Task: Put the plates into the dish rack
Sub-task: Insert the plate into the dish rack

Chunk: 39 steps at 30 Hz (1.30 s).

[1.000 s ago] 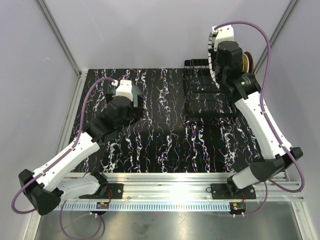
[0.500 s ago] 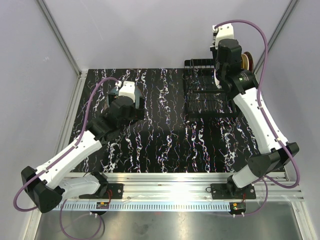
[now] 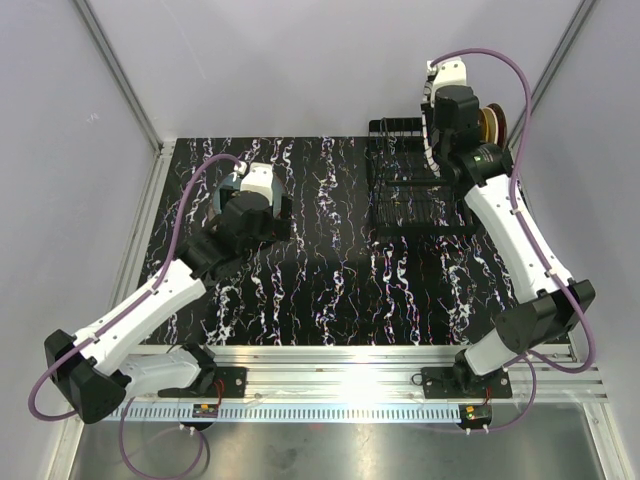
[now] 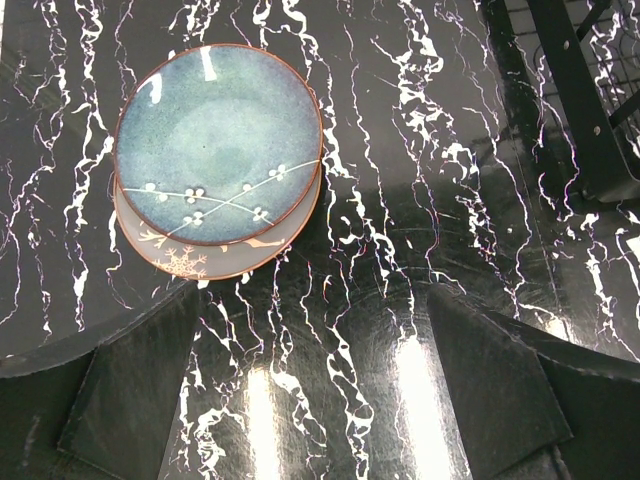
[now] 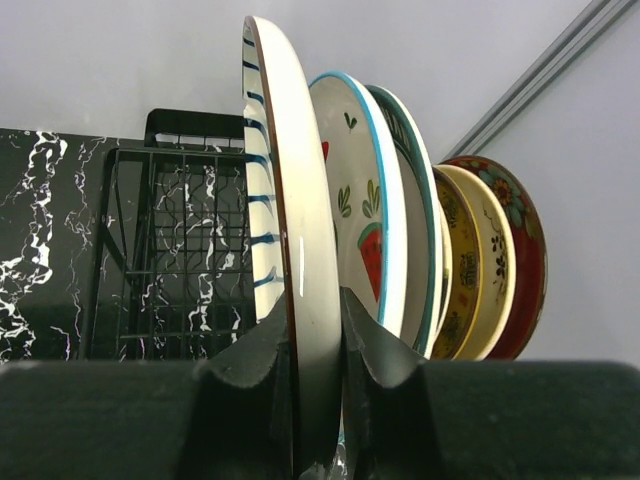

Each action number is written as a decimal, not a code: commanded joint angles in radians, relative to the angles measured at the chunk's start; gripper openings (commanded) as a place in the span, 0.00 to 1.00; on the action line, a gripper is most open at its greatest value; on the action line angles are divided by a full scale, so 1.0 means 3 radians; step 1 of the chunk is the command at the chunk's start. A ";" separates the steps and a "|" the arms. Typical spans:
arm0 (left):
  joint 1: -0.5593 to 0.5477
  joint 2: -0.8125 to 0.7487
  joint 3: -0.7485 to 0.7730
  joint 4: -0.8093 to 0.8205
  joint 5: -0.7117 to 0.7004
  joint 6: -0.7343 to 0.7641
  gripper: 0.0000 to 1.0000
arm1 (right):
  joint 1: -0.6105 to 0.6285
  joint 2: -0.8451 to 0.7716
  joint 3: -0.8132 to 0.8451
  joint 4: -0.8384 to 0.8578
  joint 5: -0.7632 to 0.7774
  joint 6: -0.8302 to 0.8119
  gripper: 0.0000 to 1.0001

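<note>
My right gripper (image 3: 440, 112) (image 5: 315, 370) is shut on the rim of a white plate with dark stripes (image 5: 290, 200) (image 3: 425, 130). It holds the plate upright on edge above the back of the black wire dish rack (image 3: 410, 195) (image 5: 180, 250). Several other plates (image 5: 440, 240) (image 3: 491, 122) stand on edge just to its right, a watermelon one nearest. My left gripper (image 4: 315, 400) (image 3: 265, 212) hangs open over the table. Beyond its fingers (image 4: 130, 390) a blue-grey plate (image 4: 215, 140) (image 3: 232, 184) lies on a grey-brown plate (image 4: 200, 260).
The black marbled table (image 3: 330, 270) has metal frame posts at its back corners. Grey walls close in behind and to the sides. The rack's front slots (image 3: 415, 210) hold nothing.
The right arm has turned and carried the striped plate back toward the standing plates. The left arm has shifted slightly right over the stacked plates.
</note>
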 commanded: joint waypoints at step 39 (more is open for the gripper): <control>0.0010 0.0083 0.0183 0.0045 0.0145 -0.0041 0.99 | -0.0020 -0.0335 -0.0199 0.0956 0.0474 0.0029 0.00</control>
